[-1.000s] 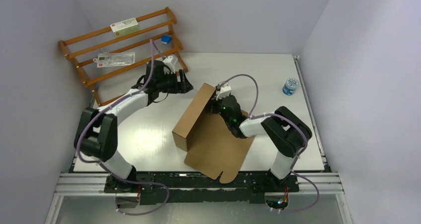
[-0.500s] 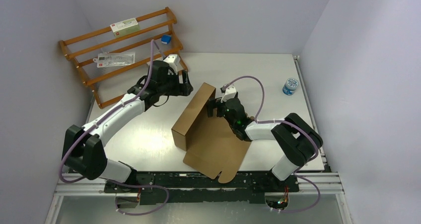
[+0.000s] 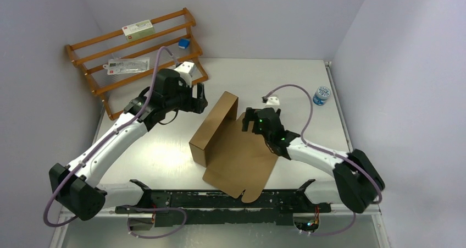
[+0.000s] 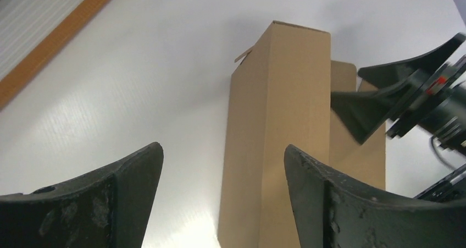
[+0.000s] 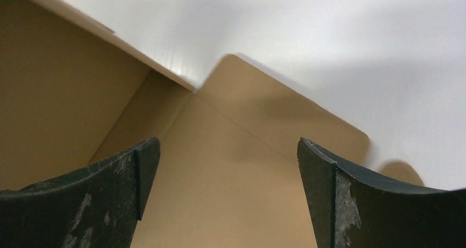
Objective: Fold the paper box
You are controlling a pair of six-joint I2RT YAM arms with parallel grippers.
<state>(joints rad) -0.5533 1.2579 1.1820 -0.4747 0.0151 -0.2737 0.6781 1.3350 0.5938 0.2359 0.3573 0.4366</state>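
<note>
The paper box [image 3: 233, 154] is plain brown cardboard at the table's middle, half folded: one long wall [image 3: 213, 128] stands upright on its left side and the rest lies flat. My left gripper [image 3: 201, 98] is open and empty, just left of the wall's far end; the wall [image 4: 280, 132] stands in the middle of its view. My right gripper [image 3: 248, 121] is open and empty, over the flat panel [image 5: 231, 165] beside the wall's far end. A rounded flap [image 5: 286, 113] lies flat ahead of it.
A wooden rack [image 3: 134, 50] stands at the back left with a white box, a blue cube [image 3: 183, 43] and a packet on it. A blue-capped jar [image 3: 321, 95] stands at the right edge. Cables loop over both arms.
My left gripper has risen and shifted slightly left. My right gripper has pulled back from the wall to the right, its arm stretching out. The box has barely moved.
</note>
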